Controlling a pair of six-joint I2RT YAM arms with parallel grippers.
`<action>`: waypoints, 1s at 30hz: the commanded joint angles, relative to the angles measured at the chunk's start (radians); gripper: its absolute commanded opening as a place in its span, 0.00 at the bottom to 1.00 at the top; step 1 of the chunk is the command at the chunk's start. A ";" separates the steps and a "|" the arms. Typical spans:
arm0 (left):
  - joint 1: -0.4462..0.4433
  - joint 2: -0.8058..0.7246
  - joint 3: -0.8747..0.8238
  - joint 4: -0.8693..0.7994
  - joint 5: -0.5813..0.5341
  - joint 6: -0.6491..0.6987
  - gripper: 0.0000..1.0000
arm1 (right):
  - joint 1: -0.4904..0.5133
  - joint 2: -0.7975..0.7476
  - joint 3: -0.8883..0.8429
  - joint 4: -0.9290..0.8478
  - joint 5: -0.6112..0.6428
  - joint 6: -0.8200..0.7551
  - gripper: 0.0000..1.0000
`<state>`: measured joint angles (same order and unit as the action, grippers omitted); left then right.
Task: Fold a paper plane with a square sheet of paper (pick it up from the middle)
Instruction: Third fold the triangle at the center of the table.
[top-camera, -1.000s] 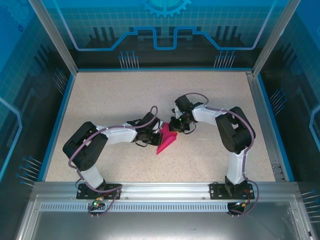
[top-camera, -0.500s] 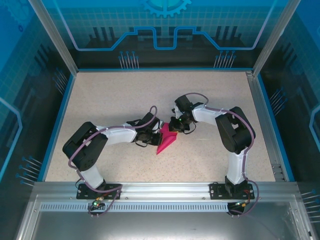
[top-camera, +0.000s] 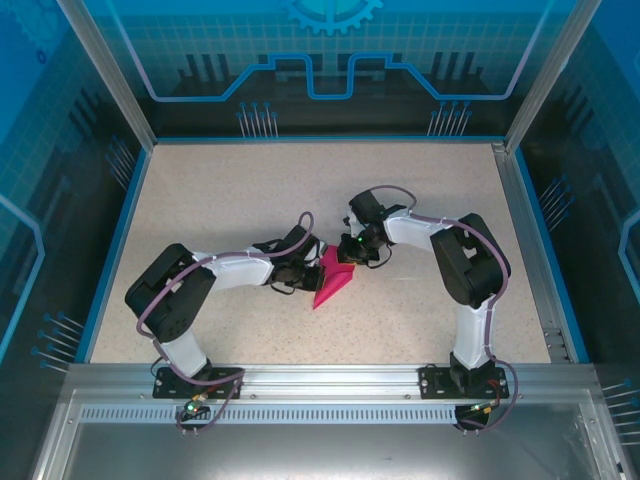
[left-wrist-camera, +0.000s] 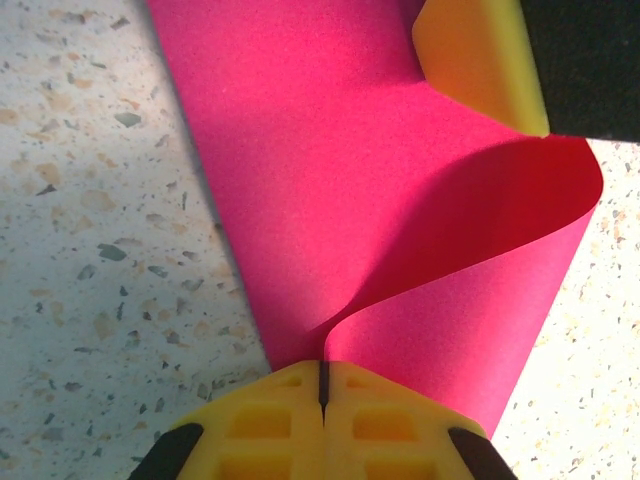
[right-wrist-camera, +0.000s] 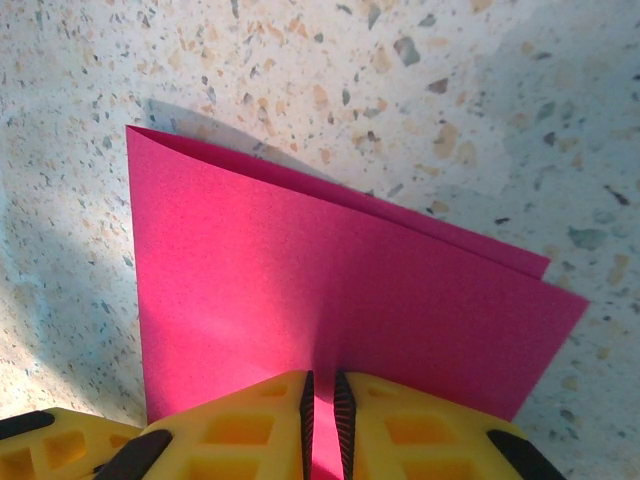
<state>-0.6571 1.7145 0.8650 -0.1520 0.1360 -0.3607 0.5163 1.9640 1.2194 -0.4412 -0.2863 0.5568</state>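
Observation:
The magenta-pink sheet of paper (top-camera: 331, 286) lies mid-table, folded into a pointed wedge whose tip faces the near edge. My left gripper (top-camera: 311, 268) comes at it from the left and is shut on one edge. In the left wrist view the yellow fingertips (left-wrist-camera: 322, 378) pinch a layer of paper (left-wrist-camera: 330, 180) that curls up off the table. My right gripper (top-camera: 350, 258) is part open over the far right part. In the right wrist view its jaws (right-wrist-camera: 322, 405) stand nearly together, with the doubled paper (right-wrist-camera: 300, 290) beneath them. A yellow finger (left-wrist-camera: 480, 60) of the right gripper shows in the left wrist view.
The speckled beige table (top-camera: 230, 200) is bordered by a blue rim and aluminium posts (top-camera: 105, 70), with glass panels around it. Both arm bases (top-camera: 200, 380) sit on the metal rail at the near edge.

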 joint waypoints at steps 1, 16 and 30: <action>0.009 -0.024 -0.006 -0.020 -0.012 0.002 0.00 | 0.020 0.041 0.001 -0.058 0.020 0.008 0.18; 0.009 -0.061 -0.002 -0.018 -0.018 0.007 0.00 | 0.019 0.061 0.002 -0.059 0.023 0.008 0.17; 0.008 0.008 -0.020 0.001 -0.018 -0.011 0.00 | 0.019 0.038 0.009 -0.055 0.001 0.014 0.18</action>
<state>-0.6571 1.7020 0.8574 -0.1509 0.1276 -0.3614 0.5167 1.9751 1.2327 -0.4496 -0.2916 0.5606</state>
